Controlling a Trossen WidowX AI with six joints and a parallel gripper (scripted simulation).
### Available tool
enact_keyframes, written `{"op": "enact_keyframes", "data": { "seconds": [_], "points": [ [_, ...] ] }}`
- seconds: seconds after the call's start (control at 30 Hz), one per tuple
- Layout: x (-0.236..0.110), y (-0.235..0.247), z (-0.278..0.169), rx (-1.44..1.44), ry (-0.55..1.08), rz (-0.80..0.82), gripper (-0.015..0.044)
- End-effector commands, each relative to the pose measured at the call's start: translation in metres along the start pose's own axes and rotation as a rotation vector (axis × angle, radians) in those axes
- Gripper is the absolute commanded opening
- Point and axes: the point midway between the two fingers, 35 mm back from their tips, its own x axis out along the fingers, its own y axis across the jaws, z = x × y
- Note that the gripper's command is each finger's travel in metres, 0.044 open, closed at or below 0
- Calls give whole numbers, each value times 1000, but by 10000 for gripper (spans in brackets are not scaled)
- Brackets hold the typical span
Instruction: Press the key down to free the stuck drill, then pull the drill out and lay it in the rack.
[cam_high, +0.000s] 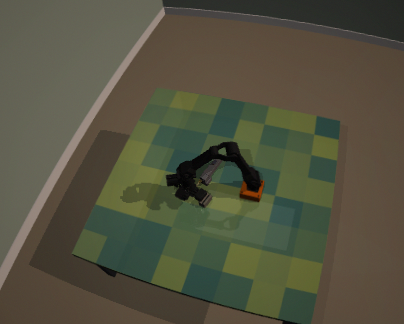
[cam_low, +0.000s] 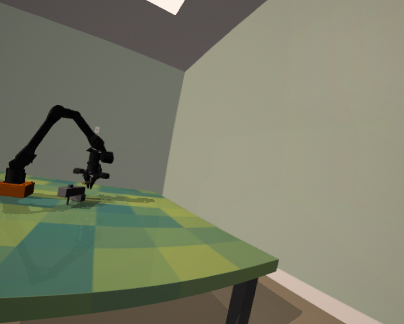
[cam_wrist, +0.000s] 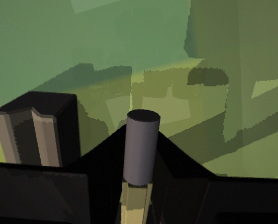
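My gripper (cam_wrist: 138, 132) (cam_high: 185, 192) (cam_low: 90, 185) is shut on the drill (cam_wrist: 142, 145), a short grey cylinder that sticks out straight ahead between the black fingers in the wrist view. It hangs a little above the checked green table (cam_high: 250, 260) (cam_low: 150, 250). A dark block with a grey grooved part (cam_wrist: 35, 135) (cam_high: 205, 199) (cam_low: 70, 191) stands on the table close beside the gripper, apart from the drill. I cannot tell whether this block is the rack or the drill's holder. I cannot make out the key.
The arm's orange base (cam_high: 251, 190) (cam_low: 16, 188) sits near the middle of the table. The arm arches over from it to the gripper. Walls stand beyond the table's far edges in the exterior view.
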Motion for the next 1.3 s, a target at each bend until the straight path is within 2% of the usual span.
{"op": "enact_keyframes", "data": {
  "seconds": [0.0,1.27],
  "points": [
    [-3,-1,1,-1,-4,-2,0],
    [-13,-2,2,-1,-4,-3,0]
  ]
}}
